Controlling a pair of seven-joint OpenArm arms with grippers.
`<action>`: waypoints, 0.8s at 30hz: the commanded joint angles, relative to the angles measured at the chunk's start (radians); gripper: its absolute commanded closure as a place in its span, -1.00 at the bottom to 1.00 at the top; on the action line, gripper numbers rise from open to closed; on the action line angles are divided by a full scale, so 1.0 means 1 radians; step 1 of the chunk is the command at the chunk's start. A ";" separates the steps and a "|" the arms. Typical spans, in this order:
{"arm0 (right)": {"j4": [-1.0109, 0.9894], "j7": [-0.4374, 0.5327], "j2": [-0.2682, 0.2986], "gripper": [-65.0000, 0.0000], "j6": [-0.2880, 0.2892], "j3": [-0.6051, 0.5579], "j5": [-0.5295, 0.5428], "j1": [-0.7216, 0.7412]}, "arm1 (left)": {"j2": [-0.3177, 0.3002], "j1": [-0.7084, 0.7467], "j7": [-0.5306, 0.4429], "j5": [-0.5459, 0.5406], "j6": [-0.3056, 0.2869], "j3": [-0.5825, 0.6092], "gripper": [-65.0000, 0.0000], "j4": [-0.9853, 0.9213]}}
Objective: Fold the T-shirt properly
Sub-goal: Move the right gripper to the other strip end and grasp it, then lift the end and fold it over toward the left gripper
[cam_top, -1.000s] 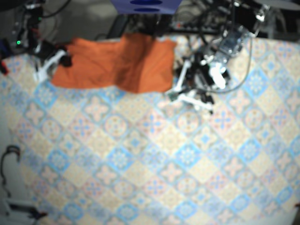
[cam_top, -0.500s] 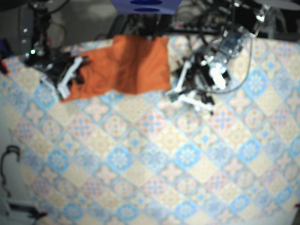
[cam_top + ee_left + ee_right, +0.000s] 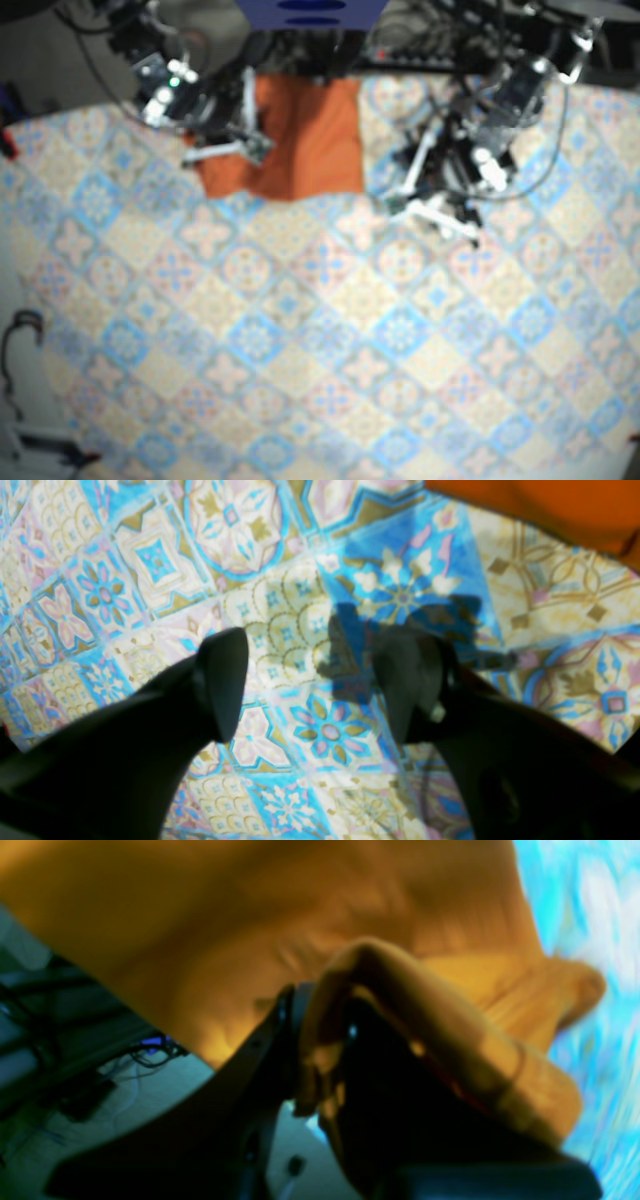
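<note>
Between the right gripper jaws sits a bunched fold of the orange T-shirt, clamped, with cloth draped over one finger. Beyond it the left gripper is spread wide and empty over the patterned tabletop, shirt hem just past its tips. Risk: the bunch slips, or the shirt drags since nothing pins it. Only the base view shows the shirt spanning from one gripper toward the other; only the right wrist view shows the pinch.

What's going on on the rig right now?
The right gripper is shut on a bunched edge of the orange T-shirt, which lies at the table's far edge. The left gripper is open and empty, over the patterned tablecloth just beside the shirt. The fold looks unfinished.
</note>
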 commanded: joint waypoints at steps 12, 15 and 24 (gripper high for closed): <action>0.034 0.015 -0.078 1.00 0.003 -0.030 -0.058 0.065 | -0.015 0.002 -0.049 0.001 0.004 -0.003 -0.27 -0.101; 0.034 0.013 -0.083 1.00 0.003 0.000 -0.058 0.079 | -0.015 0.013 -0.064 0.021 0.004 -0.003 -0.27 -0.103; 0.048 0.006 -0.087 1.00 0.003 0.010 -0.058 0.090 | -0.012 0.031 -0.069 0.090 0.004 0.003 -0.27 -0.109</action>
